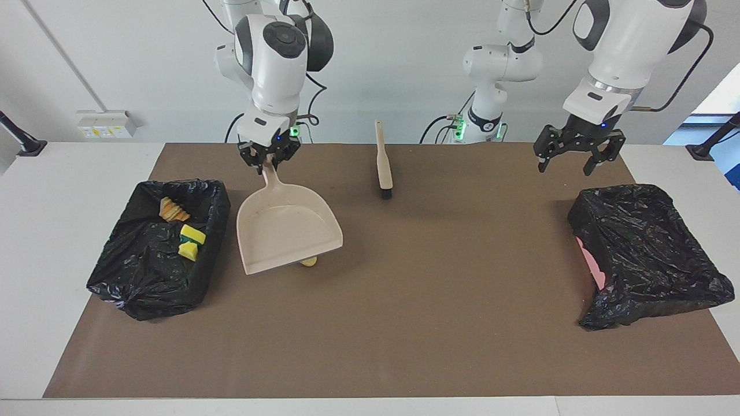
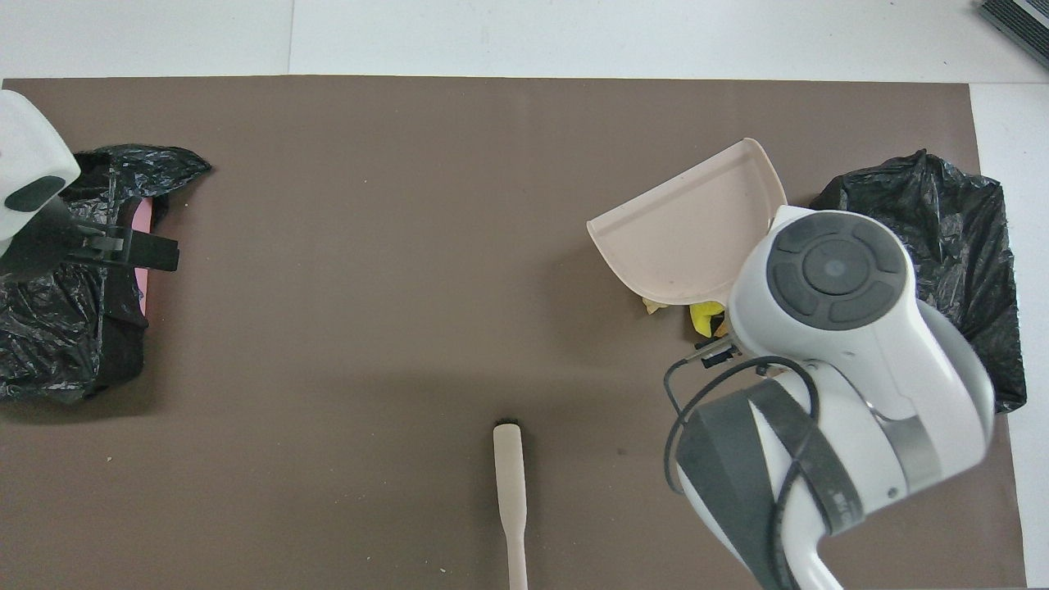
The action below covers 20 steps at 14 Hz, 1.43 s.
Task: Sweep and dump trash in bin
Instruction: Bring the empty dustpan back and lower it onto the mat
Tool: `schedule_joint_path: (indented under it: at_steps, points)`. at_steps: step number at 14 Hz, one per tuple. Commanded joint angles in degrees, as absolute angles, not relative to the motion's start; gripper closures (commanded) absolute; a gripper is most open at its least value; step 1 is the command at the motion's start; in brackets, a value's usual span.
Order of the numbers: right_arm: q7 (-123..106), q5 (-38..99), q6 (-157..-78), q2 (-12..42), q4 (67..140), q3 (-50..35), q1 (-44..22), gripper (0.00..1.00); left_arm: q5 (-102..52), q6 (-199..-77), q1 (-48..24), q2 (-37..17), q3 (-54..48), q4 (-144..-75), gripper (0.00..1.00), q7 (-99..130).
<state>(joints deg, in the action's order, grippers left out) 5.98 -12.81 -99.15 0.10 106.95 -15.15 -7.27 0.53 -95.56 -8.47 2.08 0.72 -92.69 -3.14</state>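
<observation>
Scraps of trash peek out from under the open lip of the beige dustpan, at about six o'clock from the right gripper in the facing view; in the overhead view a yellow bit shows beside the pan's rim. The right gripper's fingers are pinched tight on the dustpan's handle, the pan hanging tilted over the brown mat. More pieces lie inside the black-lined bin at nine o'clock from the pan. The brush lies on the mat at the gripper's three o'clock, untouched. The left gripper hangs with fingers spread wide and nothing in them, over the second lined bin's rim nearest the middle of the mat.
</observation>
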Motion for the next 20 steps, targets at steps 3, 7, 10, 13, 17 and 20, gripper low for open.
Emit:
schedule_joint_path:
  at_steps: [3,7,10,13,17,20]
  points:
    - [29.0,-5.8,-102.5,15.1,94.5,-14.8,-13.3,1.00,-0.7,-87.4,-6.5,1.1,0.3,-88.0,0.00,-6.2]
    - [39.8,-5.8,-104.4,28.3,81.1,-14.8,-20.0,1.00,-3.2,-85.3,-4.9,1.7,0.4,-88.0,0.00,-7.3]
    - [44.2,-5.7,-109.5,34.0,76.8,-14.8,-23.3,1.00,-3.2,-85.3,-5.0,3.9,0.1,-88.9,0.00,-7.1]
    - [43.3,-6.0,-112.8,36.1,76.9,-14.8,-23.8,1.00,-3.1,-85.0,-4.7,4.0,0.1,-88.9,0.00,-6.9]
    - [43.2,-6.3,-117.2,37.9,77.3,-14.8,-24.1,0.73,-2.8,-84.5,-4.7,4.1,0.1,-89.1,0.00,-6.8]
    - [42.9,-7.0,-116.0,36.0,78.3,-14.8,-24.8,0.00,-2.8,-84.1,-4.7,4.4,0.1,-89.5,0.00,-6.8]
